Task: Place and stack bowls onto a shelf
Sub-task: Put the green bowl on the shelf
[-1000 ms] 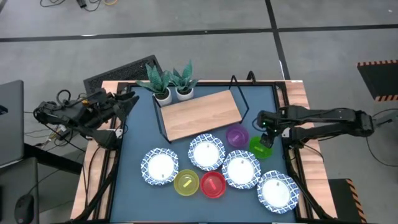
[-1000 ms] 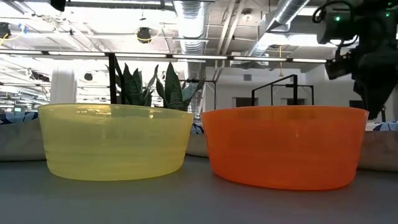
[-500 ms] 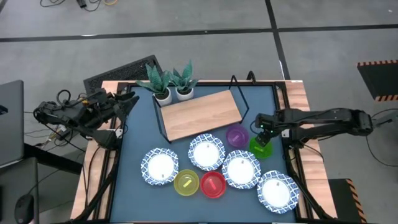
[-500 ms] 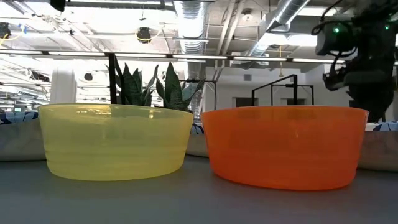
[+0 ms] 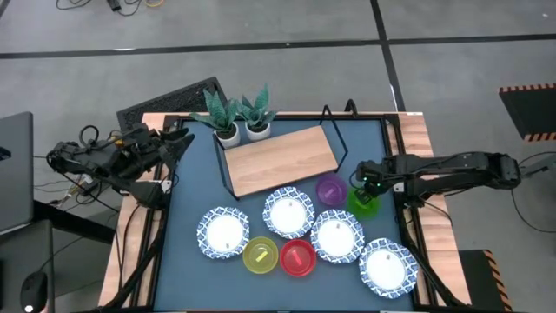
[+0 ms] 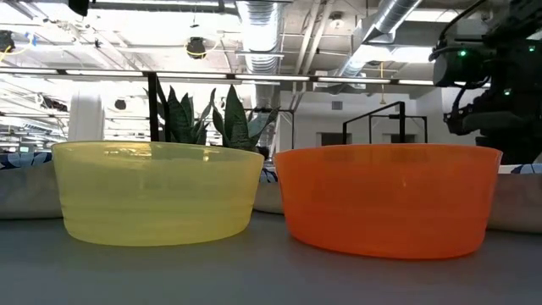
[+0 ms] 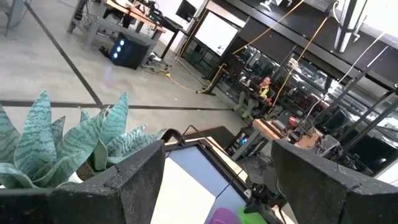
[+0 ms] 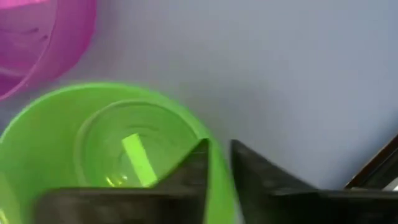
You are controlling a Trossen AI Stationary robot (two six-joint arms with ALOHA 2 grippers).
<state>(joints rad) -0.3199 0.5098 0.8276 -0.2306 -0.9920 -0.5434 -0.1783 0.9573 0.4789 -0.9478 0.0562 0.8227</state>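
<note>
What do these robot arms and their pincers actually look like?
Both are slim dark jointed arms. The left arm carries loose black cables near its base, and its pincer's fingers are broad, dark, angular wedges. The right arm shows small green lights by its wrist; the right pincer has two dark tapering fingers.

Since a second ago, the right hand has dropped almost straight down onto the green bowl's rim. Its fingers, which stood apart before, have now closed on the green bowl's wall, one inside and one outside. In the low view, the right arm has sunk lower behind the red bowl.
</note>
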